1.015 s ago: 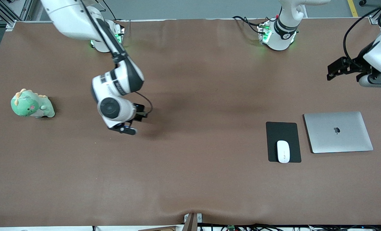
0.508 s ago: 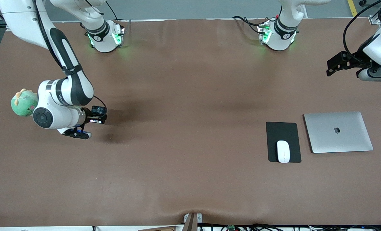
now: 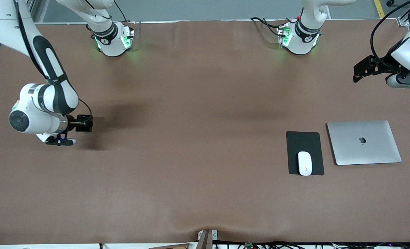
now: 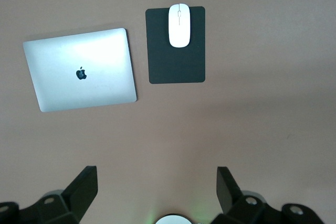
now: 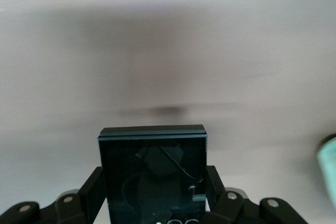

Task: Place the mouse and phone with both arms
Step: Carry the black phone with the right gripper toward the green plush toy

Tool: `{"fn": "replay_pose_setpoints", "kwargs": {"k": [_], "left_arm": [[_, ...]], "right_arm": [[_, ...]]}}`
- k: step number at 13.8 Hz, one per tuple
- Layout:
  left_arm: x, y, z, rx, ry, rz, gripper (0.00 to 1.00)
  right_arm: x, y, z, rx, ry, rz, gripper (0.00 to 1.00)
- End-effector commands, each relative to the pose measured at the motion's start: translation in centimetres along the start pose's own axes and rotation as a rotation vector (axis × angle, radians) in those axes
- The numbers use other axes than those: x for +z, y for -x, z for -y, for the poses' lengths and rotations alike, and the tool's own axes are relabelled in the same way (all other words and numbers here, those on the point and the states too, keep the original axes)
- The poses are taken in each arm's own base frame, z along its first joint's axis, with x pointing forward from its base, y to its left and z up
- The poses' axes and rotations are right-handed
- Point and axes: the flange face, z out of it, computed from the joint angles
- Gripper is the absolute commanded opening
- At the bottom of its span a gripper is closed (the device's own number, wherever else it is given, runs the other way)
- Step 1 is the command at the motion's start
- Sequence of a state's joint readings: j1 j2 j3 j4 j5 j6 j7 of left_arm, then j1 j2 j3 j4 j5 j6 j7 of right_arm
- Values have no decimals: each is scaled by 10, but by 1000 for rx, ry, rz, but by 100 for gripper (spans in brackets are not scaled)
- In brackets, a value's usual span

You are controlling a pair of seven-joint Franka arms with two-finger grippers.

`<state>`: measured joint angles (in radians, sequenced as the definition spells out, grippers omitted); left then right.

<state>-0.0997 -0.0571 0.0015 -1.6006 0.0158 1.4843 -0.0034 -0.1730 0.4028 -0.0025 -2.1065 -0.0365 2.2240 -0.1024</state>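
The white mouse (image 3: pixel 304 163) lies on the near end of a black pad (image 3: pixel 303 143), toward the left arm's end of the table. It also shows in the left wrist view (image 4: pixel 179 18). My right gripper (image 3: pixel 78 123) is shut on the glossy black phone (image 3: pixel 86 123) and holds it on edge low over the table at the right arm's end. In the right wrist view the phone (image 5: pixel 152 161) sits between the fingers (image 5: pixel 94 184). My left gripper (image 3: pixel 361 71) is open and empty, raised over the left arm's end of the table; its view shows its wide-apart fingers (image 4: pixel 84 182).
A closed silver laptop (image 3: pixel 364 141) lies beside the black pad, toward the left arm's end; it also shows in the left wrist view (image 4: pixel 79 69). A teal object's edge (image 5: pixel 329 166) shows in the right wrist view. The brown table (image 3: pixel 198 138) is bare between the arms.
My right arm has swung with the phone from the table's middle to the right arm's end and now covers the green plush toy. My left gripper has barely moved.
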Motion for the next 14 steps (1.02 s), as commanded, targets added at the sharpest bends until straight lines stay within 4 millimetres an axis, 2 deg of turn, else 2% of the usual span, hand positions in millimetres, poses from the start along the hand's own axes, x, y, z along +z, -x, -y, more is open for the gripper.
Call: {"fn": "replay_pose_setpoints", "kwargs": {"k": [1, 4, 5, 6, 7, 8, 10, 12, 14], "left_arm": [[-2, 6, 4, 17, -6, 7, 100], [-2, 6, 3, 16, -6, 8, 100], [1, 3, 3, 17, -4, 10, 100], [2, 1, 2, 20, -6, 7, 100], [2, 2, 2, 18, -10, 10, 100], [0, 3, 3, 15, -10, 8, 100], [2, 1, 5, 12, -4, 10, 100], [-5, 0, 7, 9, -2, -7, 100], [-5, 0, 5, 12, -2, -7, 100]], "right_arm": [[12, 12, -9, -29, 12, -15, 0], [21, 17, -4, -38, 11, 6, 0], [22, 18, -3, -42, 12, 9, 9], [22, 17, -2, -49, 13, 9, 25], [24, 17, -3, -76, 17, 13, 48], [27, 17, -5, -88, 16, 16, 99], [34, 16, -6, -104, 14, 28, 100], [35, 14, -8, -98, 12, 30, 100], [32, 13, -9, -98, 12, 25, 100]]}}
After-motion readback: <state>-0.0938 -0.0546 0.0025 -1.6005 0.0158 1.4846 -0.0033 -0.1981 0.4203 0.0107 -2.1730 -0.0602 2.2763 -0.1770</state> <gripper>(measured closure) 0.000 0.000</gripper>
